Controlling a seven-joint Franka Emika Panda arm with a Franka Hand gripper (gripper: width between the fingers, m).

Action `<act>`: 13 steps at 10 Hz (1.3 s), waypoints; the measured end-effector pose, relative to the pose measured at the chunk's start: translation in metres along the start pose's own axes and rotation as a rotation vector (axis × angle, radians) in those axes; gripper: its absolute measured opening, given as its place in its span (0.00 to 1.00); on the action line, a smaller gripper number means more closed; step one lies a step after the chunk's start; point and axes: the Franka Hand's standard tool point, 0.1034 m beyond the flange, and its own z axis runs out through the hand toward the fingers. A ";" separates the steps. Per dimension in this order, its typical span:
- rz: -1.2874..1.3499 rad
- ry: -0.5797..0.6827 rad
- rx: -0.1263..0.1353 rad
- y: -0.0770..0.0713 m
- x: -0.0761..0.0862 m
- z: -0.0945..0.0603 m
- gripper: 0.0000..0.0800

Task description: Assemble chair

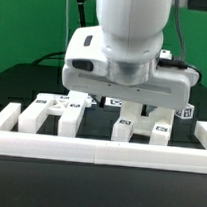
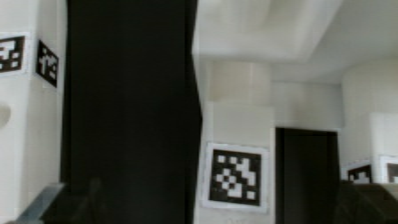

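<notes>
Several white chair parts with black-and-white tags lie on the black table behind the rail. In the exterior view a two-legged frame (image 1: 53,112) is on the left, and the square bar (image 1: 124,129) in the middle is a leg of another piece (image 1: 160,130) on the right. My gripper (image 1: 129,107) hangs low over the middle bar. In the wrist view the tagged bar (image 2: 237,120) runs between my dim, widely spread fingers (image 2: 68,203). The gripper (image 2: 214,208) is open and holds nothing. Another tagged part (image 2: 22,60) shows at the edge of the wrist view.
A long low white border rail (image 1: 98,151) runs along the front with raised ends (image 1: 4,119). A green backdrop stands behind. Cables hang behind the arm. The arm's body hides the middle of the table.
</notes>
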 end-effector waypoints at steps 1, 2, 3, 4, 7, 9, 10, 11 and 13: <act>-0.001 0.091 0.009 -0.001 0.008 -0.012 0.81; 0.000 0.166 0.018 -0.002 0.009 -0.019 0.81; 0.001 0.224 0.021 -0.002 0.011 -0.017 0.81; -0.001 0.332 0.025 -0.004 0.017 -0.021 0.81; -0.078 0.473 0.026 0.007 0.016 -0.028 0.81; -0.103 0.501 0.035 0.039 0.009 -0.035 0.81; -0.120 0.508 0.029 0.047 0.005 -0.030 0.81; -0.113 0.504 0.031 0.047 0.005 -0.029 0.81; -0.114 0.503 0.030 0.047 0.005 -0.028 0.81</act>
